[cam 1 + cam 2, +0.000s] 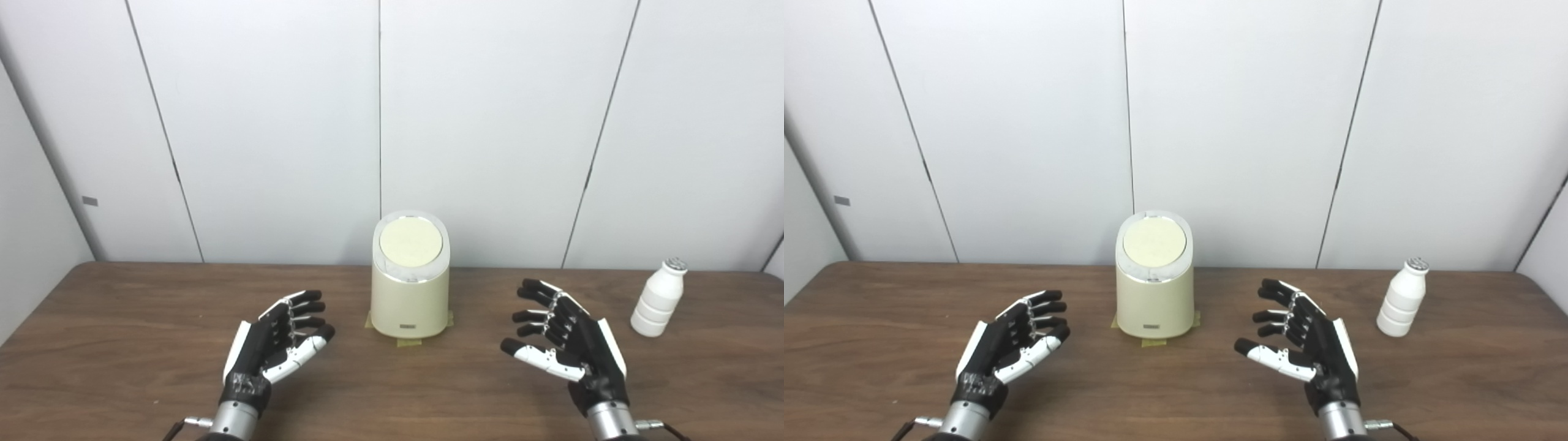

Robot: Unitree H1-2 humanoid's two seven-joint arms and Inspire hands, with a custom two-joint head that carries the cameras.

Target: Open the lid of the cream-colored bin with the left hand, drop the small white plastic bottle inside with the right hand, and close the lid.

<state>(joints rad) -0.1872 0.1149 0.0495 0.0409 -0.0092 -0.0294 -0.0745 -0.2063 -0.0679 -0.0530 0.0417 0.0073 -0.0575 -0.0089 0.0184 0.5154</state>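
A cream-colored bin (410, 294) stands upright at the middle of the brown table, its round lid (410, 242) down flat. A small white plastic bottle (658, 298) with a speckled cap stands upright to the far right. My left hand (275, 343) hovers open, palm turned inward, to the lower left of the bin, apart from it. My right hand (563, 340) is open too, palm turned inward, between the bin and the bottle, touching neither.
Yellow tape (409, 342) marks the bin's spot on the table (122, 343). White wall panels (275, 122) rise close behind the table's far edge. The table's left corner cuts in at the far left.
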